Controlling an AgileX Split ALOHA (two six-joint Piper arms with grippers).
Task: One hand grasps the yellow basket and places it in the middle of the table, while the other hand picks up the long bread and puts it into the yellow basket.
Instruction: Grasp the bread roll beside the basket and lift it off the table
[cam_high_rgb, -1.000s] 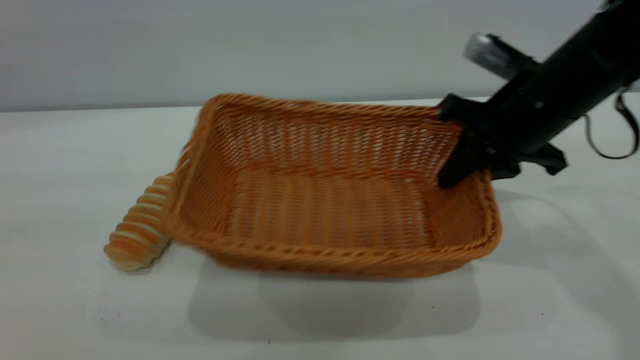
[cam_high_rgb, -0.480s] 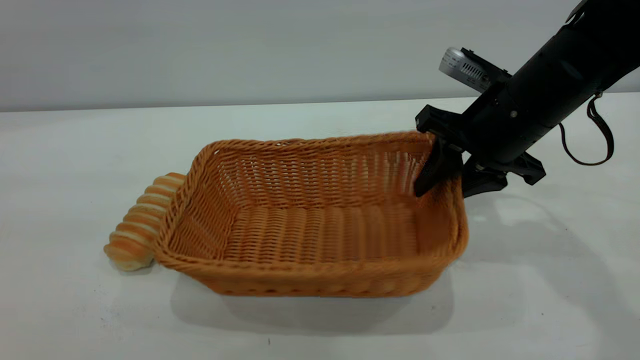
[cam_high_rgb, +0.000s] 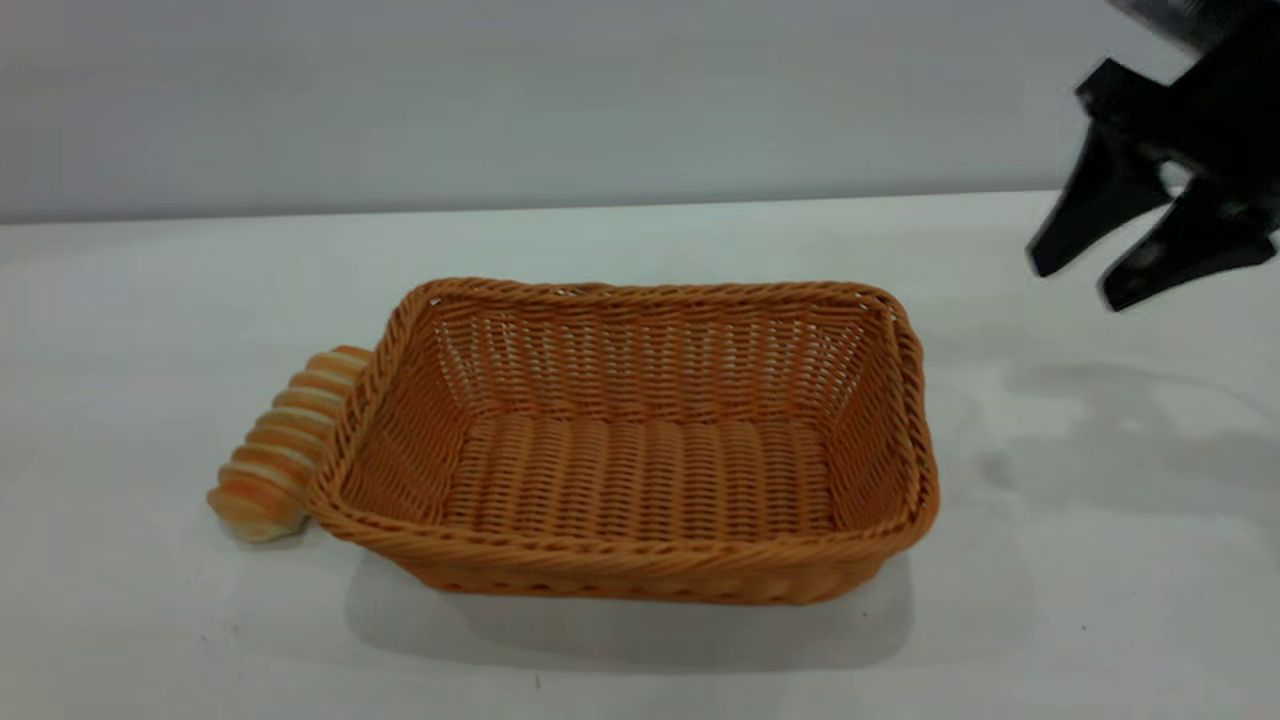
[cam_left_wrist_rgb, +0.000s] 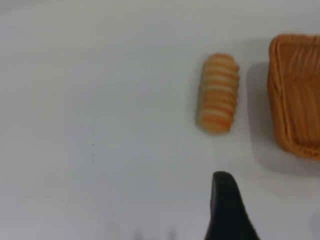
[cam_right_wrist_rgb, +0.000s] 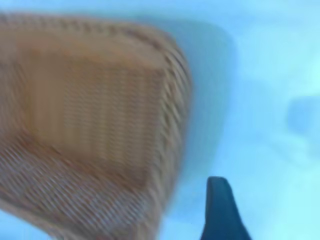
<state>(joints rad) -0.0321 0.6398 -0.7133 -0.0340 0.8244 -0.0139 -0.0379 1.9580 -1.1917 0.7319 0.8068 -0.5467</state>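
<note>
The right gripper (cam_high_rgb: 1105, 285) is hanging in the air with its two pointed fingers spread wide and nothing between them. Below it and off toward the table's middle, well apart, the yellow basket (cam_high_rgb: 640, 560) is sitting flat and empty on the table (cam_high_rgb: 150, 290). At the basket's far end from this claw, the long bread (cam_high_rgb: 280, 445) is lying just beside the braided rim. The left gripper (cam_left_wrist_rgb: 227, 210) is showing a single dark finger above the table near the bread; it is open wide.
</note>
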